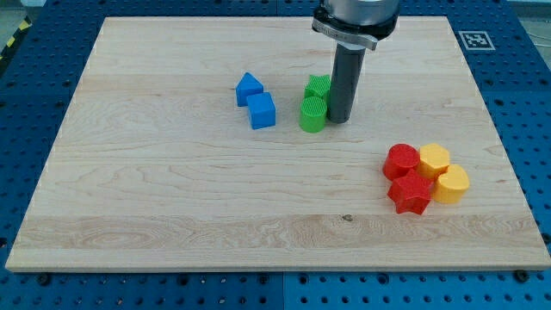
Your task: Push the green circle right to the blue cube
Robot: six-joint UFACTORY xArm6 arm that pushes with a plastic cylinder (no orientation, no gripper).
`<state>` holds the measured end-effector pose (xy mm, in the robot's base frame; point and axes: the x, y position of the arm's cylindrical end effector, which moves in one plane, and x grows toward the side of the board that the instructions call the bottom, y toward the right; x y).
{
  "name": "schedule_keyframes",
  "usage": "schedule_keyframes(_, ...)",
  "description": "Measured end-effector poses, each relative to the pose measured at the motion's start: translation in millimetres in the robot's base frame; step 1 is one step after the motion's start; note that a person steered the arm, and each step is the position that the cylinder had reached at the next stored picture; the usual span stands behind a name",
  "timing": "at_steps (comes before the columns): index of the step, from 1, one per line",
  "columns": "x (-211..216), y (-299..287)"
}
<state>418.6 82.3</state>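
the rod's upper body (355,17) runs off the view's top, and the rod covers the right side of the second green block (317,85) behind the green circle (312,114), so can't make out its shape

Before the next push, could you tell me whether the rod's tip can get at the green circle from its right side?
Probably yes: my tip already sits at the right side of the green circle block, nothing between, blue cube leftward.
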Motion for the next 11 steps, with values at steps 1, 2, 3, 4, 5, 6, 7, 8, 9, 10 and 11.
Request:
schedule_keyframes(1,3.7,0.4)
schedule_keyframes(2,8.2,7.7)
schedule_keyframes(3,8.4,7.3)
schedule_keyframes(4,8.4,-9.2)
schedule_keyframes(5,8.3,-22.5)
schedule_keyframes(6,8.3,-22.5)
schedule_keyframes(7,8.2,-26.3)
schedule_keyframes(8,4.1,-35.5)
schedule_keyframes(9,1.0,-37.4)
schedule_keyframes(10,-2.5,-37.4)
schedule_keyframes(11,-3.0,-35.7)
